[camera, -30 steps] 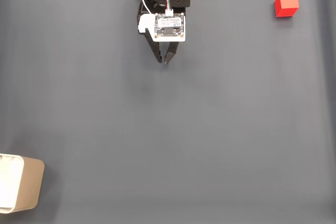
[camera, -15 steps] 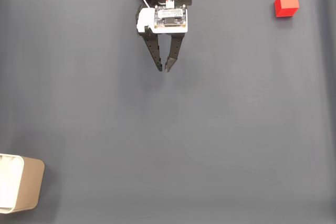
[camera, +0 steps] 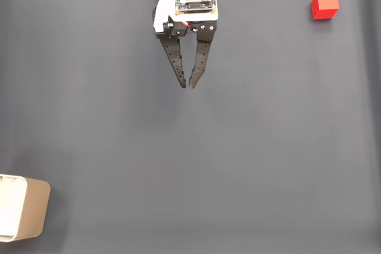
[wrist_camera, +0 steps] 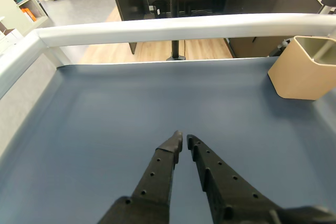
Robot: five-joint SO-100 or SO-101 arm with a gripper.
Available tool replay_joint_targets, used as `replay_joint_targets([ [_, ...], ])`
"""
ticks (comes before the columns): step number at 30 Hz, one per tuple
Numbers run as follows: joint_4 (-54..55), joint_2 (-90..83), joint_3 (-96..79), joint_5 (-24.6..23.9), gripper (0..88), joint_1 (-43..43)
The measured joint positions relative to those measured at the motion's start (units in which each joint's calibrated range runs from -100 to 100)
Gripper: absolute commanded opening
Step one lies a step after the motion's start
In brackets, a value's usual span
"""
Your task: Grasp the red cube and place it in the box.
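The red cube rests on the grey mat at the top right of the fixed view. The beige box with a white inside stands at the bottom left edge there, and it appears at the far right of the wrist view as the box. My gripper hangs near the top middle, far from both, pointing down the picture. Its black fingertips almost touch with nothing between them. In the wrist view the gripper hovers over bare mat.
A grey mat covers the table. A white raised rim borders the mat's far and left sides in the wrist view, with wooden floor and dark furniture beyond it.
The arm has reached out, and the fingertips have moved down the fixed view. The cube and box have not moved.
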State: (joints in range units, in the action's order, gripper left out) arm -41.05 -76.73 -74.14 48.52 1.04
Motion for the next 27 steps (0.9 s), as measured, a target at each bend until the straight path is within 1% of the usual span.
replay_joint_targets([
  [10, 0.2, 9.6, 9.9, 0.1, 0.0, 4.9],
  [20, 0.2, 18.8, 21.2, 1.2, 0.2, 12.9],
  [27, -0.3, 19.5, 23.8, 2.4, 0.2, 19.6],
])
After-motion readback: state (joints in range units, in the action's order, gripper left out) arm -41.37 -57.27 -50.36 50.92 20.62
